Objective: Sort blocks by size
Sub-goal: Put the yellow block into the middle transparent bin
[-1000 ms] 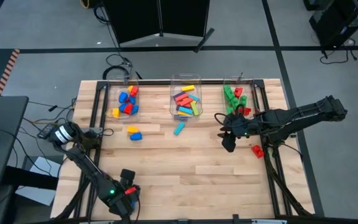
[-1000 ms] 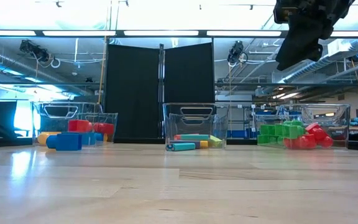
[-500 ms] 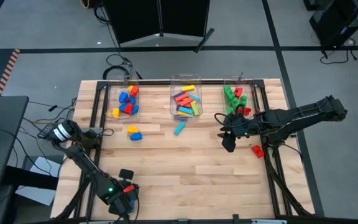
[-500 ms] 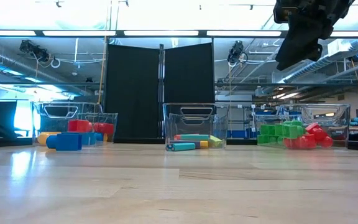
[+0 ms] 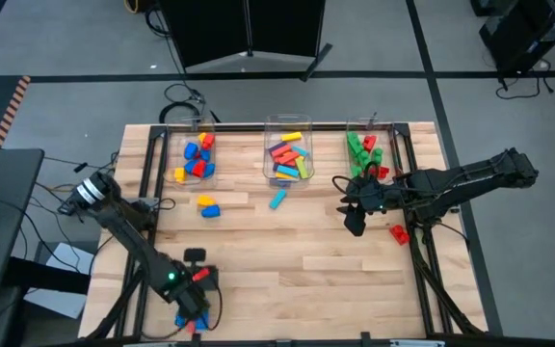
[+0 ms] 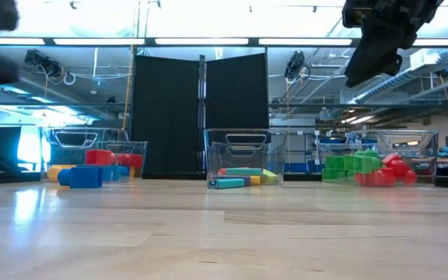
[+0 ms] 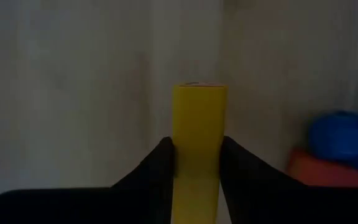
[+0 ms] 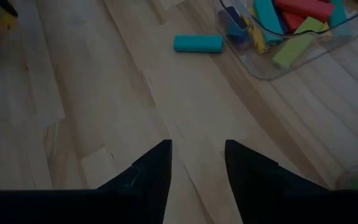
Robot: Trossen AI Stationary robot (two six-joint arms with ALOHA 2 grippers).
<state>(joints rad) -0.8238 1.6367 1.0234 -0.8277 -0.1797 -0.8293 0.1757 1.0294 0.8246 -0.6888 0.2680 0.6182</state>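
Now clamped on a long yellow block point(image 7: 197, 149), the left pincer point(image 5: 189, 310) has risen slightly near the surface point(image 5: 297, 270) front edge, suggesting a fresh pick bound for the middle bin point(image 5: 288, 123), while the right pincer point(image 5: 351, 210) hangs empty, jaws apart, near the green blocks point(image 5: 358, 146).

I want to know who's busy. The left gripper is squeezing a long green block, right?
Not quite. The left gripper is squeezing a long block, but it is yellow, not green. The left wrist view shows it standing between the two dark fingers.
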